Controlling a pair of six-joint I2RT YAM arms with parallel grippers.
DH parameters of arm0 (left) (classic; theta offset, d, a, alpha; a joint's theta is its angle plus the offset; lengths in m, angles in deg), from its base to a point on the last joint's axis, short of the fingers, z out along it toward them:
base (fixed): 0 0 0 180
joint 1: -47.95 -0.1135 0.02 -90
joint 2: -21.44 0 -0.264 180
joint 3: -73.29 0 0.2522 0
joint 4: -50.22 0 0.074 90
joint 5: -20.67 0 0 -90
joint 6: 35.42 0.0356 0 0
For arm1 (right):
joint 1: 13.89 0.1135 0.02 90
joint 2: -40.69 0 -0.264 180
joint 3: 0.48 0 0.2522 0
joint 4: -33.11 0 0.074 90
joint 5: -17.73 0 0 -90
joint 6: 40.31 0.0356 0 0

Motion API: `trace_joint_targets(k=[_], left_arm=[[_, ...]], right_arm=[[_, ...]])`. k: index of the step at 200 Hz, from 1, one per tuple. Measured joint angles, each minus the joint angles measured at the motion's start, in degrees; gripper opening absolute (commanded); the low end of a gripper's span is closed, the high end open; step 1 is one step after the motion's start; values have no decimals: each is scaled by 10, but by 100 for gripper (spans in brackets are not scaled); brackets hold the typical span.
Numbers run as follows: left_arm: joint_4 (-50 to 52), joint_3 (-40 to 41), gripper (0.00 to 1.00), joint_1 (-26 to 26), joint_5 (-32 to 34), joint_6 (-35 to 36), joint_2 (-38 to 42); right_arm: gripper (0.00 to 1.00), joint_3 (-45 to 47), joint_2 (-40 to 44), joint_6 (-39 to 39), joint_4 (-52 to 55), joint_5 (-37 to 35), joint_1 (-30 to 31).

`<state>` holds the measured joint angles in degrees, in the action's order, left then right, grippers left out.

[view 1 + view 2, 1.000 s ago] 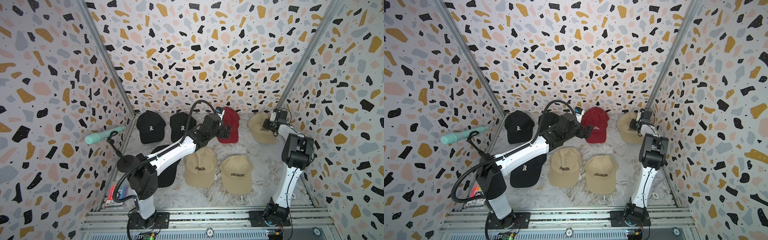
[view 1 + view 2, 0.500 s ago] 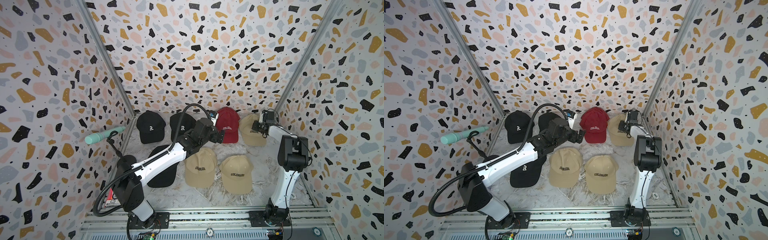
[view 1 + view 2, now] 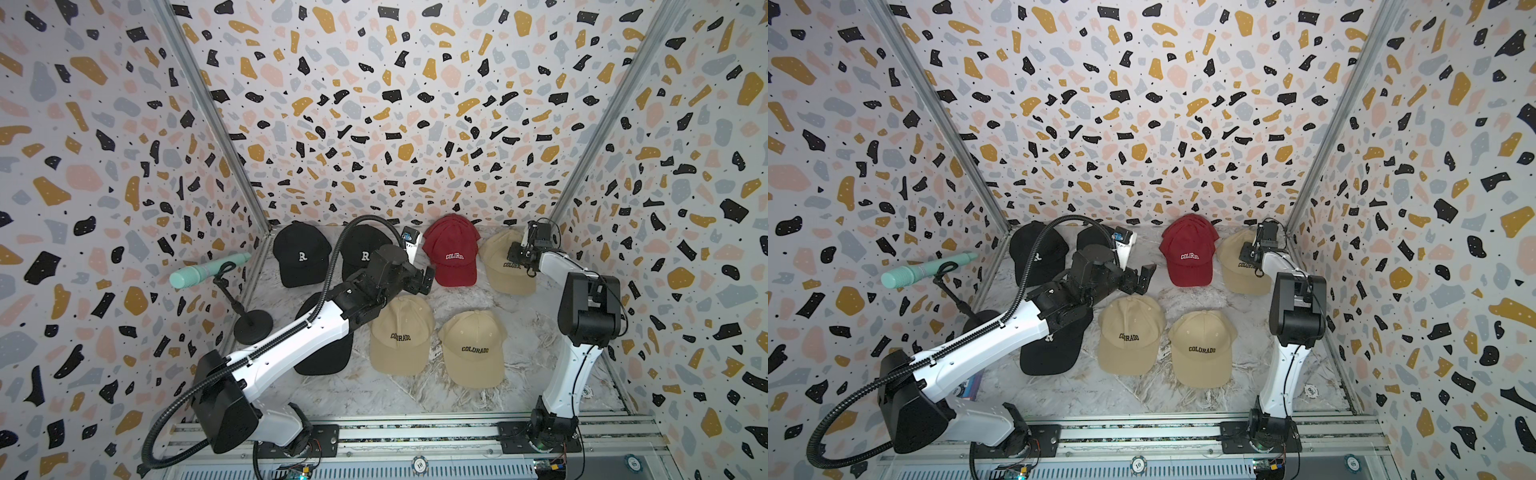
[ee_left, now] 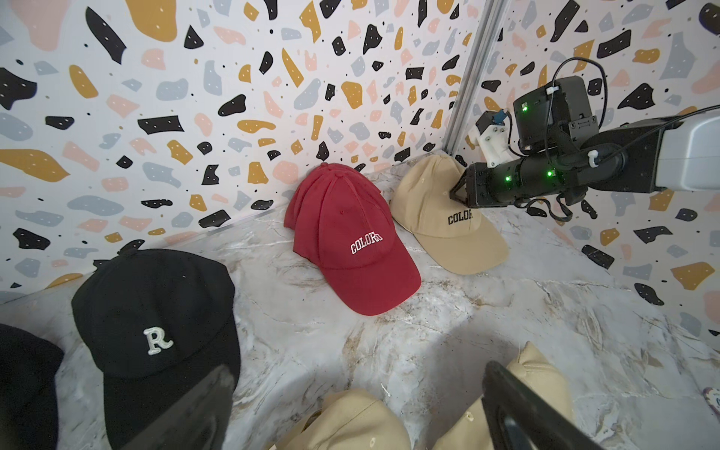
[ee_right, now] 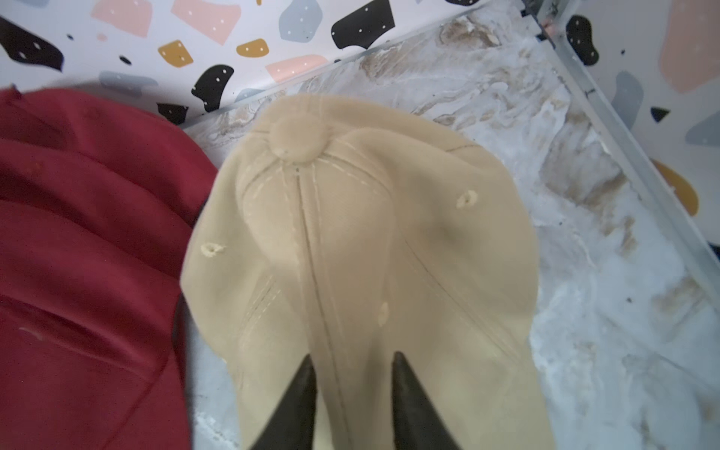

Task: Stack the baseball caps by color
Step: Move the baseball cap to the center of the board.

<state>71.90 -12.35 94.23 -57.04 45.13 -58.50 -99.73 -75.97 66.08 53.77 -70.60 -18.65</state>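
Two black "R" baseball caps (image 3: 301,257) (image 3: 365,253) lie at the back left, and another black one (image 3: 328,353) lies under my left arm. A dark red cap (image 3: 453,253) with layered red folds on its crown (image 4: 350,237) sits at the back centre. A tan cap (image 3: 505,270) lies close beside it, and two more tan caps (image 3: 401,332) (image 3: 473,347) lie in front. My left gripper (image 3: 426,282) hangs open and empty over bare floor, short of the red cap. My right gripper (image 5: 352,362) rests on the back tan cap's crown (image 5: 350,218), jaws parted with a ridge of cloth between them.
A teal microphone (image 3: 208,272) on a black stand (image 3: 252,326) leans in from the left wall. The white camera mount on my left wrist shows between the black and red caps. Patterned walls close in on three sides, and a metal rail (image 3: 415,432) runs along the front.
My right gripper dragged the back tan cap left until it lay beside the red cap, then parted its jaws. My left arm drew back from the red cap, still open.
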Motion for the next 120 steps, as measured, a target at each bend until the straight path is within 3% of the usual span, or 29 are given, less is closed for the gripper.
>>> trace_joint_targets(k=[68, 120], left_arm=[[2, 56, 100, 0, 1, 3, 47], [-2, 101, 100, -3, 2, 4, 86]], right_arm=[[55, 87, 140, 18, 29, -24, 30], [61, 176, 261, 43, 56, -51, 106]])
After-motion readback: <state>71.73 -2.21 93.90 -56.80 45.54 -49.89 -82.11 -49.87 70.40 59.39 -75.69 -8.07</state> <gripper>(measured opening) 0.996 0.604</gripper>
